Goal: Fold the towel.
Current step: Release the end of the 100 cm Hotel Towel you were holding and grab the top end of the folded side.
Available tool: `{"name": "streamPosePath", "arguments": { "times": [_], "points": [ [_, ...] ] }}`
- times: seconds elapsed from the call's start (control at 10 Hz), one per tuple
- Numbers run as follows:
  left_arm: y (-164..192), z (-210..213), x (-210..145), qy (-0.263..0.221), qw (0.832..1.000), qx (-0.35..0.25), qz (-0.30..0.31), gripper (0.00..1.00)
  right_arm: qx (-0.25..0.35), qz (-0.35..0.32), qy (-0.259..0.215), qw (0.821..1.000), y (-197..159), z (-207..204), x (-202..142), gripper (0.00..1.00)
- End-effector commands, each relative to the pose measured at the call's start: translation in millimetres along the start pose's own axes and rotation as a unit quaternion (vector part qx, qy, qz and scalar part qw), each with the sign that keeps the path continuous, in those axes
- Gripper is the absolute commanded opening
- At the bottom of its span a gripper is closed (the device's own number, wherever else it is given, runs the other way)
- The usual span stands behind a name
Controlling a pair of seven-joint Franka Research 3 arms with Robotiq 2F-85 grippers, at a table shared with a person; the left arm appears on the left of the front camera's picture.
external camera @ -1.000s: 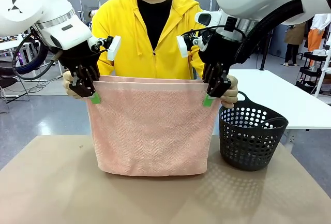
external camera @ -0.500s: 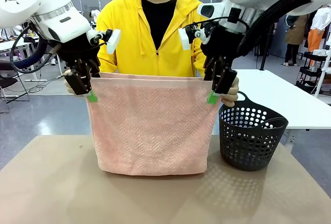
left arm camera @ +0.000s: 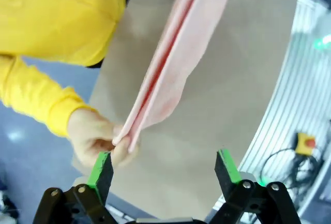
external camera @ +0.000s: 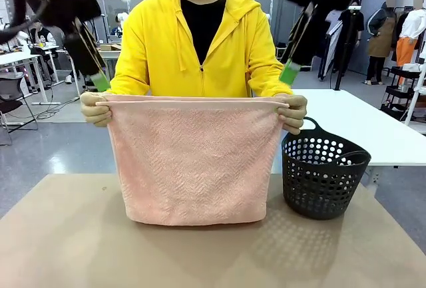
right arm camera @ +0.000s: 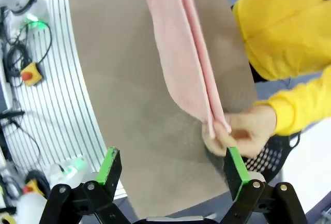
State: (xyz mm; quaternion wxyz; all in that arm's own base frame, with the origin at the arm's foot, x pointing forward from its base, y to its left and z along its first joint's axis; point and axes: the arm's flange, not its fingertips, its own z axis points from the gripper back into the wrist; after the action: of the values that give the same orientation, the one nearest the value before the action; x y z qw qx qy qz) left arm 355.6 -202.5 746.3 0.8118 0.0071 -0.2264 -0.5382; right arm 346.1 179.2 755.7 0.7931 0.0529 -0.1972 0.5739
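Observation:
The salmon-pink towel (external camera: 193, 158) hangs doubled over, its folded bottom edge resting on the table. A person in a yellow hoodie pinches its two top corners with a hand (external camera: 95, 108) on each side. My left gripper (external camera: 97, 78) is raised above and just outside the left corner, open, apart from the cloth. My right gripper (external camera: 291, 72) hangs open above the right corner, also clear of it. Looking down in the left wrist view, the towel (left arm camera: 170, 63) lies edge-on beyond the open left gripper (left arm camera: 164, 167). In the right wrist view, the towel (right arm camera: 181, 53) is likewise edge-on beyond the open right gripper (right arm camera: 173, 168).
A black perforated basket (external camera: 324, 175) stands on the brown table (external camera: 80, 248), right of the towel, close under the person's hand (external camera: 293, 114). A white table (external camera: 359, 122) is behind it. In front of the towel the tabletop is bare.
Both grippers have opened off the towel's top corners and risen up and outward. The person's hands now hold the towel alone, and it has not dropped.

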Motion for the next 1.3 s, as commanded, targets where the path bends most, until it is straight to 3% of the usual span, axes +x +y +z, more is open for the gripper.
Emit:
{"name": "streamPosePath", "arguments": {
  "times": [0.0,0.2,0.4,0.6,0.7,1.0,1.2],
  "points": [
    [-8.4,22.5,-18.8,-0.01,0.996,0.042,0.079,1.0,-0.051,-0.095,-0.019,0.994,10.4,15.4,-15.4,1.0],
    [-5.4,29.0,-31.3,-0.023,0.993,0.052,0.101,1.0,-0.054,-0.114,-0.038,0.991,11.6,20.8,-30.9,1.0],
    [1.4,31.2,-31.3,-0.019,0.995,0.067,0.077,1.0,-0.064,-0.092,-0.056,0.992,9.0,27.4,-36.9,1.0],
    [6.8,31.2,-25.1,-0.024,0.998,0.058,0.015,1.0,-0.061,-0.027,-0.049,0.997,6.3,27.4,-27.1,1.0],
    [11.9,28.5,-18.5,-0.027,0.997,0.05,-0.046,1.0,-0.05,0.019,-0.034,0.998,-0.1,20.2,-16.1,1.0],
    [27.6,-1.6,8.5,-0.022,0.981,0.0,-0.194,1.0,-0.006,0.13,0.004,0.991,-34.3,-17.1,22.6,1.0],
    [36.9,-33.3,20.9,0.008,0.975,-0.011,-0.22,1.0,0.02,0.166,0.017,0.986,-42.7,-46.7,36.7,1.0]
  ]
}}
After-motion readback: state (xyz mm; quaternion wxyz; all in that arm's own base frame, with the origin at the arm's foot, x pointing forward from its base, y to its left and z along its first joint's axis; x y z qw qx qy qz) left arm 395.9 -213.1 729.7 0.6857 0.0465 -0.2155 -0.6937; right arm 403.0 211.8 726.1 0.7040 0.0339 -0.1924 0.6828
